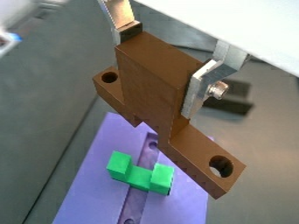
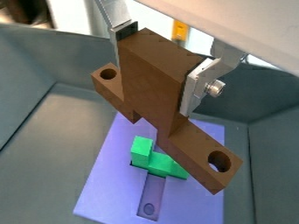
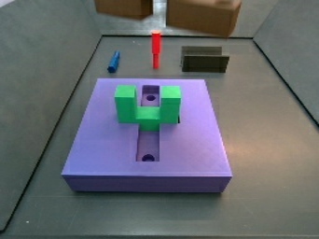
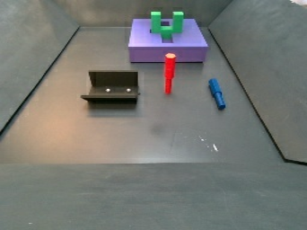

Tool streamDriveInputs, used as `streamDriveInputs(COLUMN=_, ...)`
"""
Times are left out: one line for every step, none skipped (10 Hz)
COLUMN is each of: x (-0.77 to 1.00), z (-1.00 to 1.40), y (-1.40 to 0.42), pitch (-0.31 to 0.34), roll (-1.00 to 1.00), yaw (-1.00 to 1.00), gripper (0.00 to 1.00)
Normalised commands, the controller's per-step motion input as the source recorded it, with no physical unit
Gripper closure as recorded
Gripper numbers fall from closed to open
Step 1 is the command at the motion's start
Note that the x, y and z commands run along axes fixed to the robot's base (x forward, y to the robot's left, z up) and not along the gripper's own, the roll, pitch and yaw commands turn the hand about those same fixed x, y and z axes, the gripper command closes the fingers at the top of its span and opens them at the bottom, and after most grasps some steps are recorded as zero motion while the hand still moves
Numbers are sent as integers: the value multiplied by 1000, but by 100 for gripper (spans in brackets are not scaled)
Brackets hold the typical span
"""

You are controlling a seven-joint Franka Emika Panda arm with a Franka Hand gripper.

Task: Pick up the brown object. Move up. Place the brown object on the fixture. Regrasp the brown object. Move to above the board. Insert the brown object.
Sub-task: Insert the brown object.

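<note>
Two silver fingers (image 1: 202,86) clamp the upright block of the brown object (image 1: 158,83) from either side, so the hand (image 2: 160,54) is grasping it firmly; both wrist views show the same hold. The brown object is a T-shaped piece here, with a long crossbar beneath the gripped block and a round hole at each end of that bar. It hangs in the air above the board (image 1: 100,179), whose lavender top and central groove lie directly below it in both wrist views. A green U-shaped block (image 1: 139,172) stands on the board astride the groove, under the crossbar and apart from it.

In a side view, the board (image 3: 200,140) fills the middle of the floor, and only two brown shapes at the upper edge (image 3: 206,13) show the held piece (the hand itself is cut off there). Behind the board stand a red peg (image 3: 156,47), upright, a blue peg (image 3: 111,63) lying flat, and the fixture (image 3: 206,60). The fixture (image 4: 111,88) sits well apart from the board (image 4: 168,45) in a side view, with nothing on it.
</note>
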Motion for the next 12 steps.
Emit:
streamDriveInputs(x=-60, z=-454, y=-43, pitch=-156, roll=-113, yaw=-957, gripper=100)
streamDriveInputs(x=0, z=-231, y=-57, pitch=-4, roll=-90, yaw=-980, gripper=100)
streamDriveInputs(x=0, z=-277, y=-91, pitch=0, roll=0, yaw=-1000, gripper=100)
streamDriveInputs(x=-17, z=-386, y=-26, pitch=19, roll=76, yaw=-1000, gripper=100)
streamDriveInputs(x=0, z=-403, y=-14, pitch=50, roll=89, yaw=-983, gripper=100)
streamDriveInputs(x=0, z=-391, y=-57, pitch=21, roll=16, yaw=-1000, gripper=100)
streamDriveInputs(x=0, z=-389, y=-83, pitch=0, roll=0, yaw=-1000, gripper=100)
streamDriveInputs(x=240, z=-654, y=-489, pitch=-69, roll=0, yaw=-449, gripper=100)
streamDriveInputs(x=43, z=-711, y=-454, pitch=-181, roll=-3, yaw=-511, gripper=100)
streamDriveInputs(x=0, z=-686, y=-260, pitch=-131, roll=0, yaw=-771, gripper=100)
streamDriveInputs(x=123, z=-643, y=0, pitch=0, roll=-19, yaw=-909, gripper=100)
streamDriveInputs(x=20, z=-260, y=31, pitch=76, roll=-20, yaw=-949, gripper=100)
